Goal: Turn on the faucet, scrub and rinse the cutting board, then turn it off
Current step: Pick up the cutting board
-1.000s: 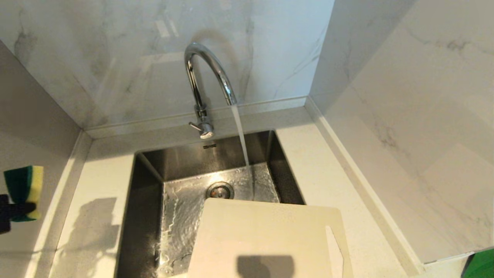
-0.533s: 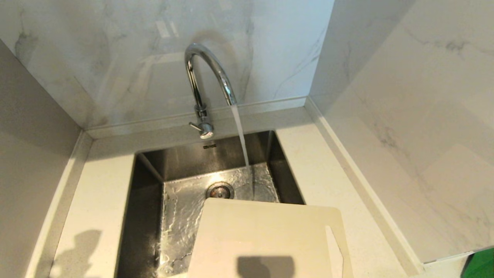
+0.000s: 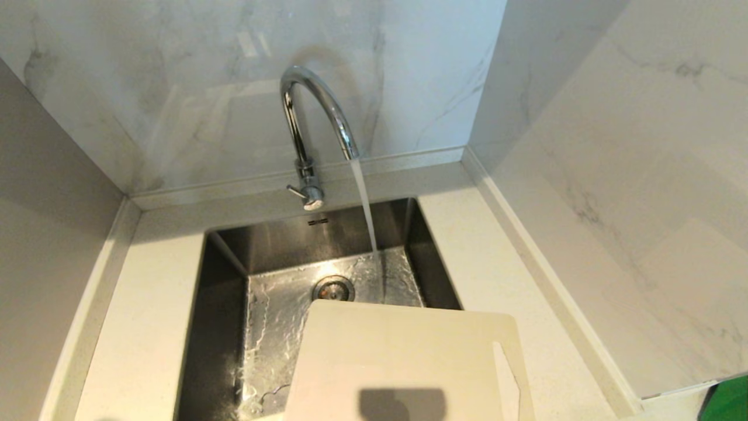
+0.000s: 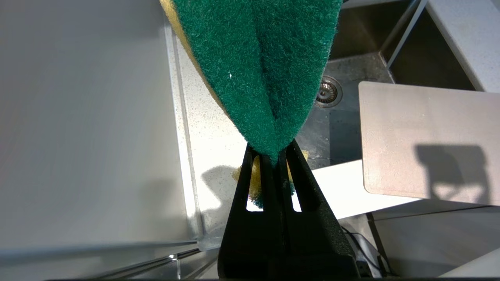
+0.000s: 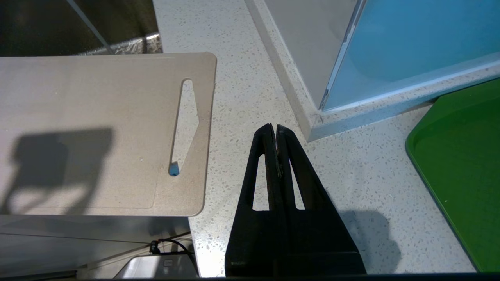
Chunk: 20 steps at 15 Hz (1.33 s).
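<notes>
— Chrome on the faucet (image 3: 315,111), tall and arched, water running into the steel sink (image 3: 222,263). Turning-on step done, by the look of it; scrubbing in hand but not yet begun.

— And the cutting board (image 3: 403,351)?

— Cream plastic, flat, rounded corners, long slot near one short edge. Lying across the near right corner of the sink, partly over the basin, partly on the speckled desk (image 3: 146,304). Stream falling just beyond its far edge, not on it.

— Sponge (image 4: 258,70)?

— Green scouring face, yellow foam behind, folded and pinched in the left gripper (image 4: 273,156), jaws clamped tight on it, off to the sink's left, outside the head view.

— Right gripper (image 5: 273,130)?

— Jaws closed on nothing, above the desk beside the board's slotted end.

— Next?

— Probably carrying the sponge across and pressing the rough side flat on the board.
</notes>
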{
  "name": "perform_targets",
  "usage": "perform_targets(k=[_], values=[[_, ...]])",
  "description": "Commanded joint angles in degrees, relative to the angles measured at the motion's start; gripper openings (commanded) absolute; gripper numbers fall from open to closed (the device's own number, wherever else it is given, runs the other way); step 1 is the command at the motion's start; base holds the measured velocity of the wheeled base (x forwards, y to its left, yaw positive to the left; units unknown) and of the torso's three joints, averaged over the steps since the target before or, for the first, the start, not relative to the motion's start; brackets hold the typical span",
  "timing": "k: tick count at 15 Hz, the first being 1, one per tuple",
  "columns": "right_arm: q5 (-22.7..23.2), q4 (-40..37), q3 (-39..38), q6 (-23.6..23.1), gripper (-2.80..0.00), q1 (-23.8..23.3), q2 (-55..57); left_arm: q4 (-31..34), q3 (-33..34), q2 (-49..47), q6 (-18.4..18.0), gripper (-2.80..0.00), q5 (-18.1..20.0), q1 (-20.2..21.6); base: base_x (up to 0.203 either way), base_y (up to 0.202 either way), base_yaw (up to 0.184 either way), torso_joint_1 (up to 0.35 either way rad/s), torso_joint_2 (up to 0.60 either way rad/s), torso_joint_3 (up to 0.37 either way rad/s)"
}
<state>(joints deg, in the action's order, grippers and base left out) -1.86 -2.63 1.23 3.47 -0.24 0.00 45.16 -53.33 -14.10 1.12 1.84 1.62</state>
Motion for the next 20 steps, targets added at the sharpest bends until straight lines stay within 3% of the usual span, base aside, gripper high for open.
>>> perform_targets(k=[1,8,12,15,20], values=[[0.0,0.0,0.0,0.0,-2.8,0.0,0.0,0.4,-0.3,3.0,0.1,-2.8,-0.2,0.0,0.0,0.0,0.0,0.0,0.0,0.0],[0.0,0.0,0.0,0.0,-2.8,0.0,0.0,1.8,3.1,7.2,0.0,-2.8,0.2,-1.9,0.0,0.0,0.0,0.0,0.0,0.0],[0.0,0.0,0.0,0.0,-2.8,0.0,0.0,1.1,14.1,13.6,-1.1,-2.8,-0.1,-1.9,0.0,0.0,0.0,0.0,0.0,0.0],[0.0,0.0,0.0,0.0,-2.8,0.0,0.0,-8.4,24.1,13.9,0.4,-2.8,-0.3,-1.9,0.0,0.0,0.0,0.0,0.0,0.0],[0.0,0.0,0.0,0.0,-2.8,0.0,0.0,-32.0,45.1,13.9,0.1,-2.8,-0.5,-1.9,0.0,0.0,0.0,0.0,0.0,0.0]])
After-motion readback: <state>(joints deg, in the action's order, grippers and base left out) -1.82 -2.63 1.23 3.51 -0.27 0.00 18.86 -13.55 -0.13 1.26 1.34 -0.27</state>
